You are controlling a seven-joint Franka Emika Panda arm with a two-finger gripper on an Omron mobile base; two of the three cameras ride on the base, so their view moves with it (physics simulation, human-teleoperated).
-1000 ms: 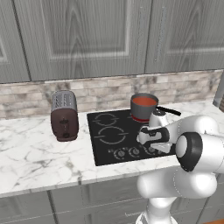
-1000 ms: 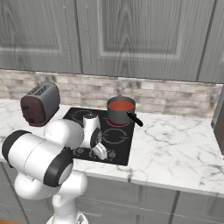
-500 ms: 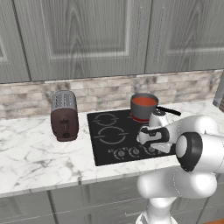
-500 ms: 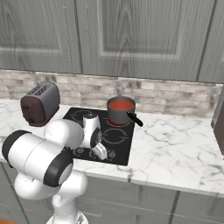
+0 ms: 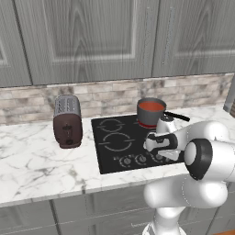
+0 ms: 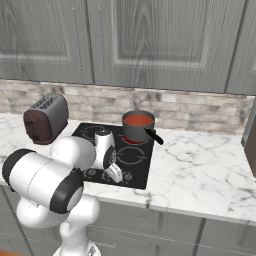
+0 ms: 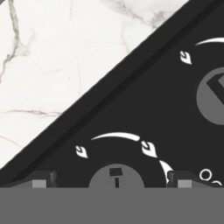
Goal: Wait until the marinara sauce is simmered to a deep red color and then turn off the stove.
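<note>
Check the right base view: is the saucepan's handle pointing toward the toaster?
No, the saucepan's black handle points to the picture's right, away from the toaster.

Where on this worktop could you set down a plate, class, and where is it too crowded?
Bare marble lies in front of the toaster, left of the stove, and more widely right of the stove, from the saucepan handle to the counter's end. Crowded: the stove's knob row, where the open hand hangs, and the back burner under the marinara sauce.

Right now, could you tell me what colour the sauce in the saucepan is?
The marinara sauce is orange-red, clearest in the right base view.
</note>
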